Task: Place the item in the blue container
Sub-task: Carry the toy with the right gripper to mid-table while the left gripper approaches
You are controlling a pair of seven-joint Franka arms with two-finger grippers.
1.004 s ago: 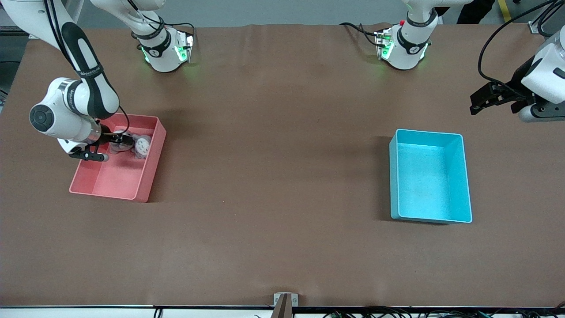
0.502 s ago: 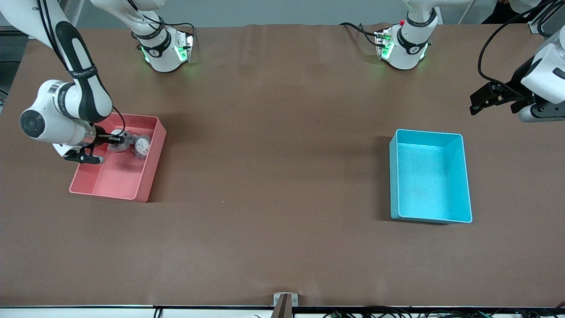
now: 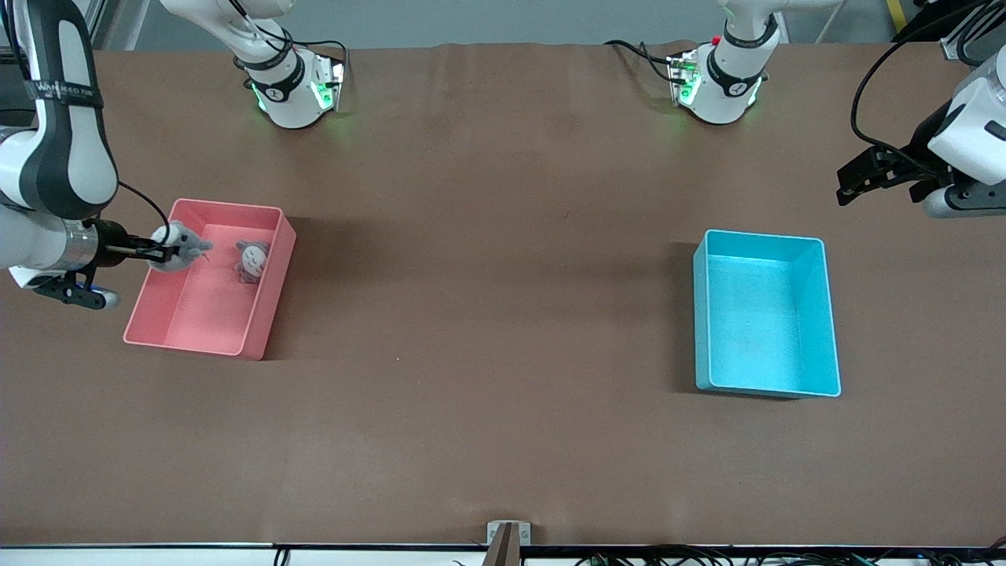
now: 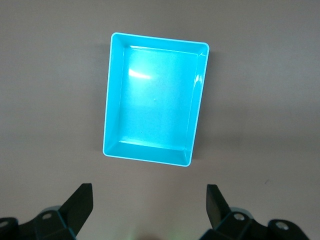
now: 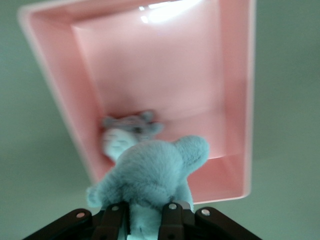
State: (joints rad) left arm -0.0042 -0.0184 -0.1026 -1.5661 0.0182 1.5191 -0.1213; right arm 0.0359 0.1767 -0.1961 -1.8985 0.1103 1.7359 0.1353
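Over the pink bin (image 3: 196, 346), your right gripper (image 3: 161, 253) is clenched on a grey plush toy (image 3: 179, 247) by a soft edge, so it could slip free on the way to the blue container (image 3: 764, 391), near which the spread-fingered left gripper (image 3: 864, 174) waits.

A brown table (image 3: 487, 314) carries everything. Two bins lie directly on it, well apart. The blue container (image 3: 831, 314) sits toward the left arm's end, its long sides running toward the front camera. Taking that container as the landmark, the pink bin (image 3: 271, 291) rests toward the right arm's end of the table, slightly farther from the front camera and turned at a slight angle. Both arm bases stand farther from the camera than the container.
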